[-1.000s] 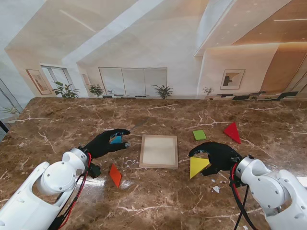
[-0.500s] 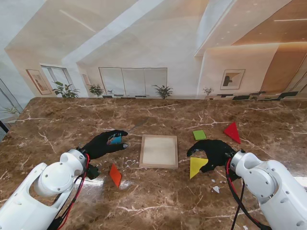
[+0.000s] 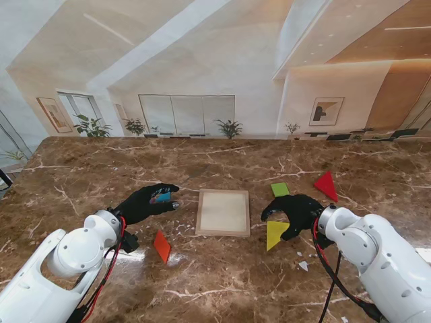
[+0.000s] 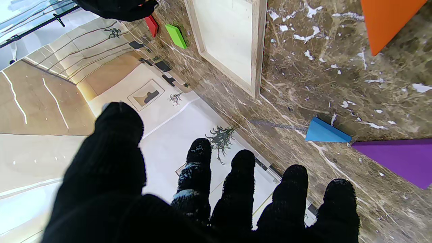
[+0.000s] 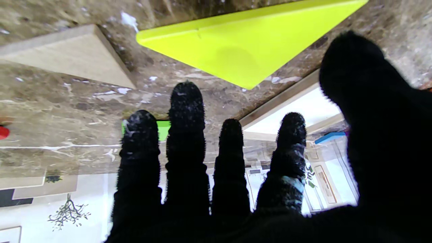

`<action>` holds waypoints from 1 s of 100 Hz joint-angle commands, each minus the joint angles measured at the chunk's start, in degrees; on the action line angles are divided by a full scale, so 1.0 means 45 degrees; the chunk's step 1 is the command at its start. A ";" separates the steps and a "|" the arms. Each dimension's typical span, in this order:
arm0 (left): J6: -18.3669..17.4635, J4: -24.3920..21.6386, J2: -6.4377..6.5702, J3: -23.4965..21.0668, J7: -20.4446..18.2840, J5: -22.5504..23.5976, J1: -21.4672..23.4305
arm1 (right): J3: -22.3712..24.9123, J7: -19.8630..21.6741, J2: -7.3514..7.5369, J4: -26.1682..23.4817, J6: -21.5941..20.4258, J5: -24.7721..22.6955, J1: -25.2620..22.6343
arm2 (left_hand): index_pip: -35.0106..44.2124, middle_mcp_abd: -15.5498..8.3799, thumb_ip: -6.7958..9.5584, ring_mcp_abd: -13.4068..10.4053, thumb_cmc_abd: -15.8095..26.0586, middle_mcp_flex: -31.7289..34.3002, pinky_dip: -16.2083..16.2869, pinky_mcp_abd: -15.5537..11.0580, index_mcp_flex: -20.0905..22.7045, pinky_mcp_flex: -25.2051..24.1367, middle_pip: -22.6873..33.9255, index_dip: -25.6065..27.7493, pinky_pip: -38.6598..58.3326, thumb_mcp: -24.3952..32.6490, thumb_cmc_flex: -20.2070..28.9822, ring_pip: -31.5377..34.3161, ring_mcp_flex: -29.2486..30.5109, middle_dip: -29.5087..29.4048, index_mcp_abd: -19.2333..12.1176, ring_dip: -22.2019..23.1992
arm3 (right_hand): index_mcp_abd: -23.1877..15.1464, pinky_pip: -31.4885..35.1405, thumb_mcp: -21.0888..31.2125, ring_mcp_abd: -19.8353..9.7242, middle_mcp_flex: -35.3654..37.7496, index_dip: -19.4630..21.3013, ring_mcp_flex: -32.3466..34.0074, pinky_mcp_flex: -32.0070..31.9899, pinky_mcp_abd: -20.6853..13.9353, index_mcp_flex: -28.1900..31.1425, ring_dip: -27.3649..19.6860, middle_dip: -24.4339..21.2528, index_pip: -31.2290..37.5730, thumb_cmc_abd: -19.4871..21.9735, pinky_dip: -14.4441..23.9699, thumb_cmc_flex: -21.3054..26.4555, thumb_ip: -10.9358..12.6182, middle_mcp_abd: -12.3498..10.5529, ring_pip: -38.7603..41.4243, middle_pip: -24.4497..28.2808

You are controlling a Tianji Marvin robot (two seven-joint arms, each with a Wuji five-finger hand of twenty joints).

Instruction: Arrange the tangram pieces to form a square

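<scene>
Brown marble table holds it all: at the left, the left hand [image 3: 147, 200] hovers empty, fingers spread, over a blue piece [image 3: 162, 196], with an orange piece [image 3: 161, 245] nearer me. Right of the wooden tray [image 3: 223, 212], the right hand [image 3: 294, 211] hangs empty, fingers apart, over the yellow triangle [image 3: 275, 233]. It should grip it, lift it left over the rim and set it into the tray.

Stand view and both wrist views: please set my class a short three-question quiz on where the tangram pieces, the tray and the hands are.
1. True or false: the wooden tray already holds a piece.
2. Which piece lies just to the robot's right of the tray? A) yellow triangle B) orange triangle C) red triangle
3. Fill in: the left hand hovers over a ___ piece.

Key
1. False; its inside is bare.
2. A; the right hand is over it, fingers spread.
3. Blue; a purple piece lies beside it.
</scene>
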 commanded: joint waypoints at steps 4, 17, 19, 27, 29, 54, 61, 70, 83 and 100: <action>0.0097 -0.0046 0.0015 0.0042 -0.0054 -0.0020 0.0100 | -0.0113 0.0165 0.0064 0.0186 0.0015 -0.0209 0.0045 | -0.0150 -0.0429 0.0147 -0.0174 0.0257 0.0098 0.0285 -0.0219 -0.0182 -0.0027 -0.0031 -0.0326 -0.0295 -0.0323 -0.0152 -0.0162 0.0060 -0.0077 -0.0250 -0.0120 | -0.0354 0.0533 0.0196 -0.0181 -0.0282 0.0050 0.0302 0.0145 0.0005 -0.0783 0.0138 0.0109 0.0001 -0.0240 0.0213 0.0281 -0.0134 -0.0099 0.0382 0.0228; 0.0134 -0.0061 0.0016 0.0037 -0.0066 -0.0036 0.0111 | -0.0355 0.0127 0.0092 0.0413 0.0040 -0.0434 0.0262 | -0.0143 -0.0405 0.0147 -0.0165 0.0266 0.0097 0.0286 -0.0232 -0.0170 -0.0022 -0.0032 -0.0323 -0.0293 -0.0323 -0.0162 -0.0163 0.0059 -0.0077 -0.0232 -0.0119 | -0.0361 0.0561 0.0192 -0.0180 -0.0122 -0.0084 0.0362 0.0179 0.0012 -0.1054 0.0132 0.0129 -0.0225 -0.0199 0.0195 0.0341 -0.0125 -0.0101 0.0405 0.0303; 0.0137 -0.0063 0.0016 0.0036 -0.0068 -0.0036 0.0113 | -0.0398 0.0127 0.0098 0.0451 0.0037 -0.0465 0.0300 | -0.0145 -0.0412 0.0148 -0.0161 0.0262 0.0090 0.0286 -0.0230 -0.0175 -0.0023 -0.0036 -0.0324 -0.0294 -0.0322 -0.0159 -0.0164 0.0058 -0.0078 -0.0230 -0.0119 | -0.0354 0.0569 0.0192 -0.0181 -0.0094 -0.0097 0.0379 0.0195 0.0019 -0.1060 0.0130 0.0131 -0.0239 -0.0197 0.0194 0.0352 -0.0124 -0.0094 0.0407 0.0311; 0.0231 -0.0136 0.0024 0.0018 -0.0107 -0.0038 0.0153 | -0.0572 0.0046 0.0119 0.0649 -0.0028 -0.0654 0.0454 | -0.0145 -0.0381 0.0151 -0.0157 0.0269 0.0118 0.0286 -0.0228 -0.0171 -0.0023 -0.0026 -0.0323 -0.0294 -0.0317 -0.0158 -0.0160 0.0066 -0.0075 -0.0245 -0.0118 | -0.0362 0.0608 0.0187 -0.0215 0.0028 -0.0141 0.0490 0.0290 0.0017 -0.1055 0.0123 0.0140 -0.0260 -0.0181 0.0182 0.0359 -0.0120 -0.0106 0.0427 0.0346; 0.0247 -0.0143 0.0025 0.0014 -0.0114 -0.0038 0.0159 | -0.0621 0.0016 0.0122 0.0705 -0.0042 -0.0681 0.0495 | -0.0140 -0.0387 0.0151 -0.0155 0.0264 0.0104 0.0285 -0.0228 -0.0160 -0.0025 -0.0032 -0.0322 -0.0295 -0.0317 -0.0158 -0.0166 0.0052 -0.0077 -0.0242 -0.0120 | -0.0370 0.0614 0.0198 -0.0222 0.0047 -0.0144 0.0514 0.0305 0.0018 -0.1039 0.0122 0.0143 -0.0251 -0.0172 0.0178 0.0376 -0.0115 -0.0111 0.0433 0.0354; 0.0438 -0.0236 0.0034 -0.0062 -0.0172 -0.0050 0.0250 | -0.1166 -0.0333 0.0144 0.1324 -0.0036 -0.0961 0.0947 | -0.0131 -0.0366 0.0154 -0.0169 0.0290 0.0138 0.0289 -0.0223 -0.0147 -0.0018 -0.0025 -0.0317 -0.0290 -0.0315 -0.0179 -0.0163 0.0068 -0.0074 -0.0251 -0.0118 | -0.0325 0.0699 0.0212 -0.0257 0.0129 -0.0153 0.0641 0.0406 0.0005 -0.0989 0.0104 0.0177 -0.0099 -0.0094 0.0133 0.0465 -0.0101 -0.0158 0.0470 0.0428; 0.0480 -0.0264 0.0036 -0.0092 -0.0180 -0.0039 0.0277 | -0.1280 -0.0522 0.0148 0.1480 -0.0087 -0.1101 0.1043 | -0.0125 -0.0367 0.0155 -0.0167 0.0292 0.0152 0.0290 -0.0229 -0.0139 -0.0017 -0.0025 -0.0315 -0.0289 -0.0315 -0.0180 -0.0166 0.0064 -0.0074 -0.0232 -0.0119 | -0.0316 0.0776 0.0228 -0.0281 0.0284 -0.0129 0.0791 0.0529 0.0005 -0.0847 0.0103 0.0196 0.0029 -0.0116 0.0128 0.0486 -0.0099 -0.0147 0.0516 0.0484; 0.0521 -0.0289 0.0036 -0.0117 -0.0180 -0.0034 0.0303 | -0.1422 -0.0714 0.0153 0.1681 -0.0102 -0.1222 0.1140 | -0.0125 -0.0377 0.0155 -0.0161 0.0311 0.0155 0.0290 -0.0225 -0.0138 -0.0012 -0.0027 -0.0316 -0.0288 -0.0313 -0.0190 -0.0161 0.0081 -0.0074 -0.0253 -0.0117 | -0.0270 0.0851 0.0273 -0.0270 0.0516 -0.0062 0.0942 0.0630 0.0038 -0.0638 0.0095 0.0224 0.0255 -0.0172 0.0112 0.0553 -0.0095 -0.0157 0.0557 0.0563; 0.0602 -0.0321 0.0037 -0.0133 -0.0197 -0.0052 0.0336 | -0.1573 -0.0978 0.0165 0.1910 -0.0154 -0.1386 0.1188 | -0.0125 -0.0367 0.0161 -0.0173 0.0323 0.0154 0.0290 -0.0213 -0.0133 -0.0017 -0.0030 -0.0316 -0.0290 -0.0298 -0.0184 -0.0162 0.0081 -0.0074 -0.0245 -0.0117 | -0.0205 0.0956 0.0347 -0.0295 0.0811 0.0089 0.1154 0.0797 0.0088 -0.0363 0.0074 0.0288 0.0676 -0.0336 0.0063 0.0688 -0.0106 -0.0245 0.0619 0.0706; 0.0676 -0.0351 0.0039 -0.0138 -0.0215 -0.0069 0.0373 | -0.1735 -0.1399 0.0178 0.2219 -0.0249 -0.1604 0.1211 | -0.0120 -0.0361 0.0167 -0.0159 0.0357 0.0159 0.0291 -0.0220 -0.0123 -0.0009 -0.0032 -0.0314 -0.0287 -0.0282 -0.0206 -0.0160 0.0089 -0.0075 -0.0254 -0.0115 | -0.0153 0.1215 0.0519 -0.0374 0.1206 0.0495 0.1424 0.1025 0.0091 -0.0030 0.0069 0.0512 0.1601 -0.0690 -0.0043 0.0995 -0.0130 -0.0457 0.0842 0.1167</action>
